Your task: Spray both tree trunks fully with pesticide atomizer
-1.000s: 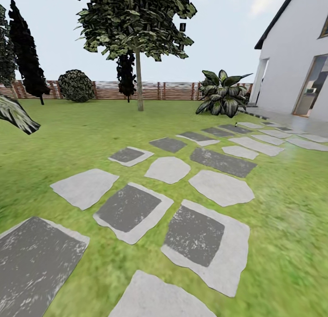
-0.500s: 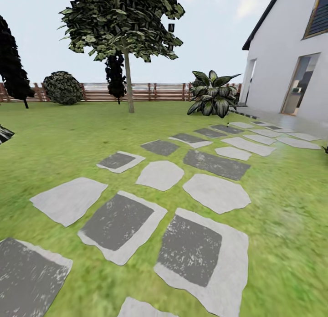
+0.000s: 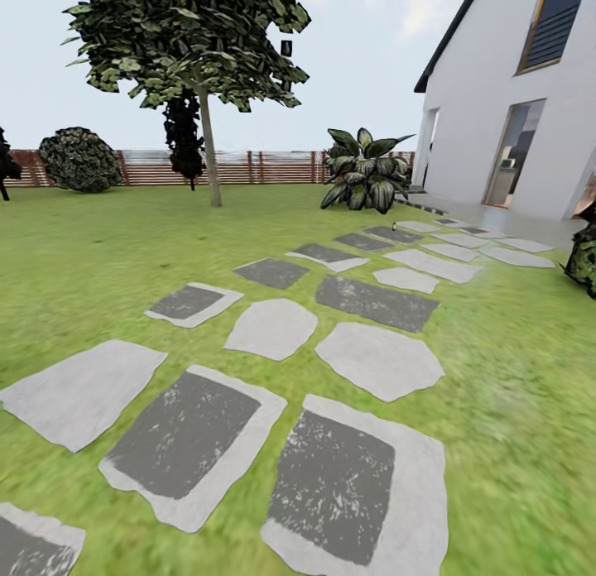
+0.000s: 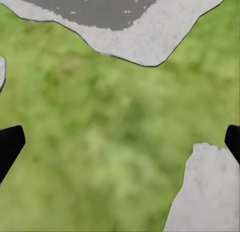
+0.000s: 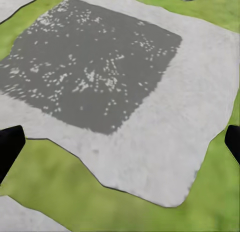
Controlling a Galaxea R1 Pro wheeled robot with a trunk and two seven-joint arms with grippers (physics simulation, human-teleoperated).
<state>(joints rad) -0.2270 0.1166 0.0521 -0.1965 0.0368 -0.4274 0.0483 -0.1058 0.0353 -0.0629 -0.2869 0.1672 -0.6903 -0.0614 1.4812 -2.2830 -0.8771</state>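
Observation:
A tall tree (image 3: pixel 186 38) with dark foliage stands far off on the lawn, its bare grey-brown trunk (image 3: pixel 210 158) rising in front of the fence. A tiny dark upright speck (image 3: pixel 396 225) stands by a far paving stone, too small to tell whether it is the pesticide atomizer. My left gripper (image 4: pixel 120 144) hangs open over grass beside pale stones, its black fingertips (image 4: pixel 10 147) wide apart with nothing between them. My right gripper (image 5: pixel 120 142) is open too, above a grey stepping stone (image 5: pixel 105 77).
A path of grey stepping stones (image 3: pixel 377 301) runs over the lawn toward a white house (image 3: pixel 530 121) at the right. A broad-leaved shrub (image 3: pixel 362 172), a round bush (image 3: pixel 79 158), a wooden fence (image 3: pixel 265 167) and a dark plant (image 3: pixel 584 257) at the right edge border the grass.
The whole head view has swung to the right and moved forward: tree, bushes and stones slid left, more of the house came in, and a dark plant appeared at the right edge.

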